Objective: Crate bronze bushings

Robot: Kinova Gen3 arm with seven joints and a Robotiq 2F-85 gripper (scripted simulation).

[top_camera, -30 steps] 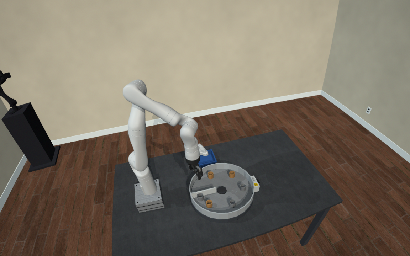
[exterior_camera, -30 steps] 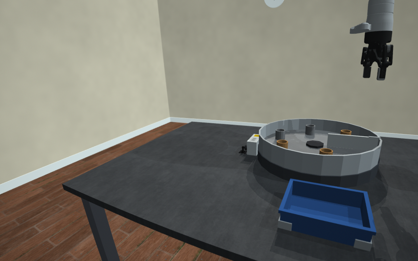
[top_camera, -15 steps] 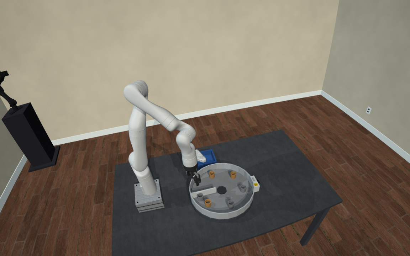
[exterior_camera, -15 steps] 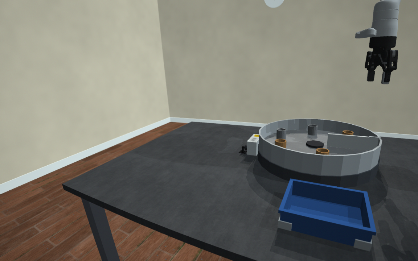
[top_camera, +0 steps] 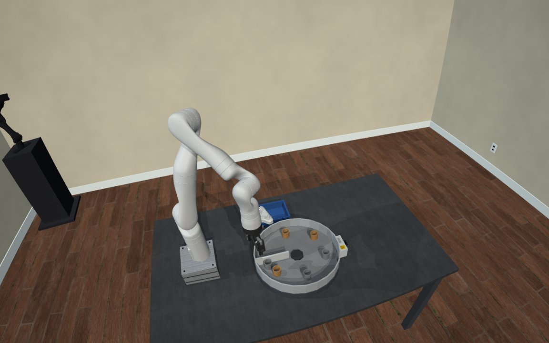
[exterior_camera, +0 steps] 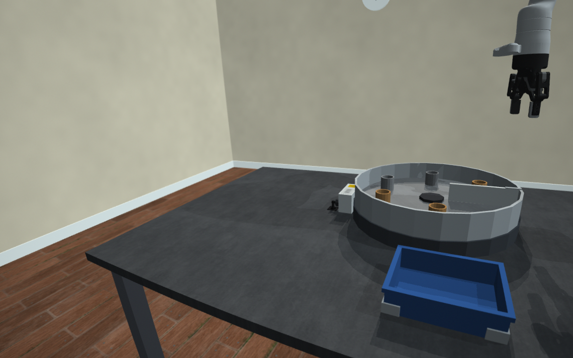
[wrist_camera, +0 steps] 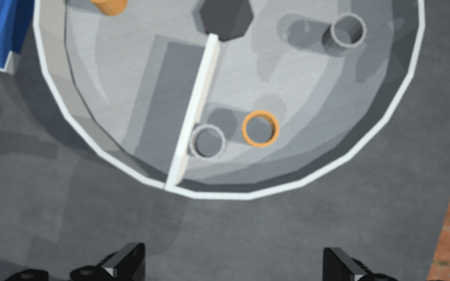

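My gripper is open and empty, above the near-robot side of the turning table. Three bronze bushings stand on it: one close to a steel bushing, one on the crate side, and one farther round. Three steel bushings stand there: one beside the white divider, one, and one. The blue crate shows no bushing inside.
A raised grey wall rings the turning table. The white divider runs from this wall towards the dark hub. A white box sits outside the wall.
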